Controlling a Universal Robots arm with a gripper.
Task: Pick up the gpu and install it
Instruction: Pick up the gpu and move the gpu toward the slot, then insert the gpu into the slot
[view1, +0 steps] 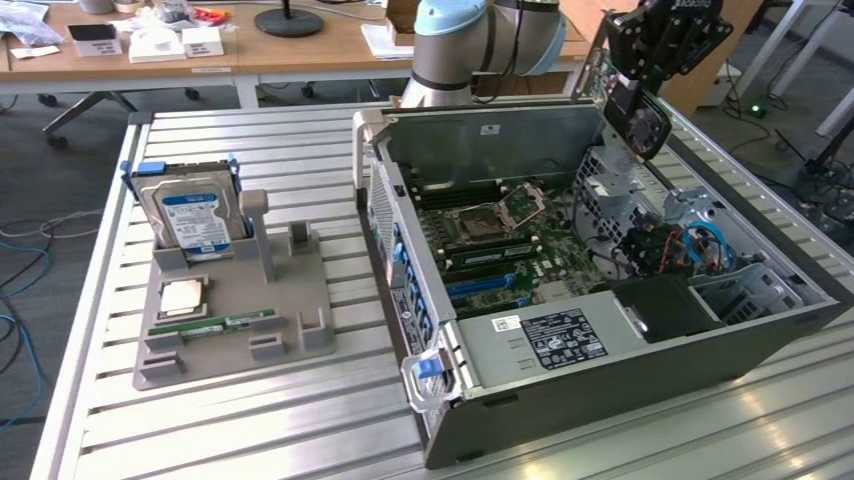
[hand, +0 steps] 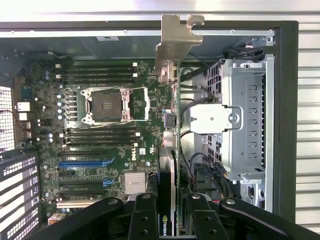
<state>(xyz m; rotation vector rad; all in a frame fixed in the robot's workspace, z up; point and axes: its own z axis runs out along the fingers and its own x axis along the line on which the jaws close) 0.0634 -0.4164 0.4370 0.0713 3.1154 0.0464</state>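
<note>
One gpu (hand: 170, 180) edge-on in gripper (hand: 170, 214), bracket end (hand: 176, 42) pointing away.

gpu (hand: 171, 190) edge-on, both faces hidden; its near end cut off by the view's edge between the jaws. Arm (view1: 467, 40) cropped above. Hard drive (view1: 196, 222) label unreadable.

The claw (hand: 172, 220) is black, the gpu (hand: 170, 190) green and pale silver, the motherboard (hand: 100, 150) green.
</note>
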